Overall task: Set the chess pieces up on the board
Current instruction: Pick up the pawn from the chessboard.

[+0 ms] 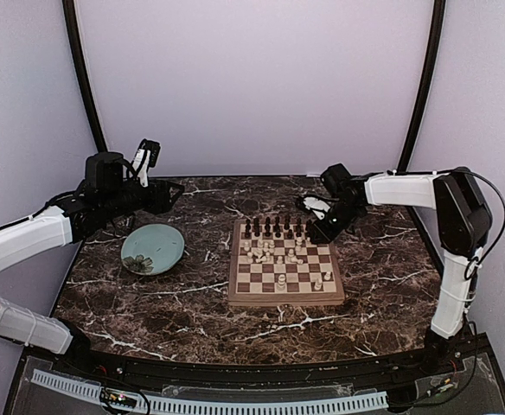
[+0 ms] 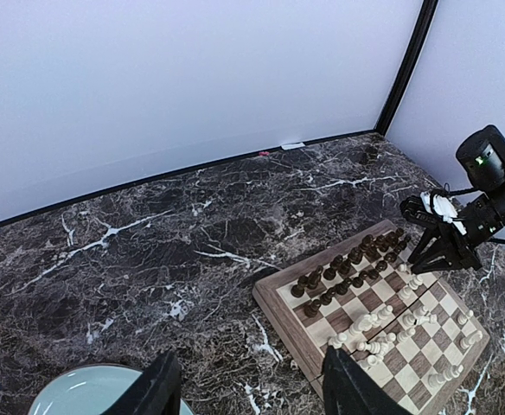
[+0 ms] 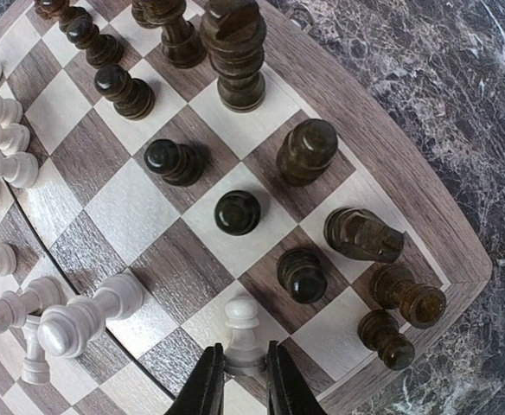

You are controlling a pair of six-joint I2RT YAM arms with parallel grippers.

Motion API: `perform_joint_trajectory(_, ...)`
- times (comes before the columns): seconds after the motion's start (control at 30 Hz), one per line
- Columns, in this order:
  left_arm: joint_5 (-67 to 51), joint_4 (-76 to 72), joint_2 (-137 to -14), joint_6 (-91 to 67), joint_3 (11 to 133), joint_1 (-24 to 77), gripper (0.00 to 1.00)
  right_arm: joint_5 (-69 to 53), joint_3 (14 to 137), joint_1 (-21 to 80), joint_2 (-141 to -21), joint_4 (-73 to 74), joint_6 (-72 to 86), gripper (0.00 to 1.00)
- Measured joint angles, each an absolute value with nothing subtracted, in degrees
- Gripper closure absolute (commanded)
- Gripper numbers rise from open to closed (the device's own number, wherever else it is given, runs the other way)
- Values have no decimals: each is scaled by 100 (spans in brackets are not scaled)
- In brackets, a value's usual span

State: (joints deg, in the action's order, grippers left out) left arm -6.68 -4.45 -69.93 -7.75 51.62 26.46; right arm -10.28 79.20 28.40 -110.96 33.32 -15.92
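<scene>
The board [image 1: 285, 298] lies at the table's middle. Dark chess pieces [image 1: 274, 229] stand in two rows along its far side, seen close in the right wrist view [image 3: 235, 212]. Cream-white pieces [image 1: 274, 252] crowd the middle squares, some lying on their sides [image 3: 71, 320]. My right gripper [image 3: 239, 380] reaches down at the board's far right corner, open only a little. Its fingers flank the base of a tipped white pawn [image 3: 242, 333]. My left gripper [image 1: 173, 192] hovers part open and empty above the marble behind the plate [image 1: 170, 238].
The pale-teal plate [image 2: 71, 393] sits left of the board with a dark printed pattern on it. Dark marble covers the table [image 2: 192, 225], and white walls close in behind and at both sides. The right arm [image 2: 482, 203] hangs over the board's far corner.
</scene>
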Motion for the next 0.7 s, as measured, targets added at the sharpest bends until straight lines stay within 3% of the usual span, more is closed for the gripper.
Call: perform_joint_trajectory(0.7,-668,-440,-6993,-773,5162,2646,42,-1024,7937,2845,-11225,3264,-1575,82)
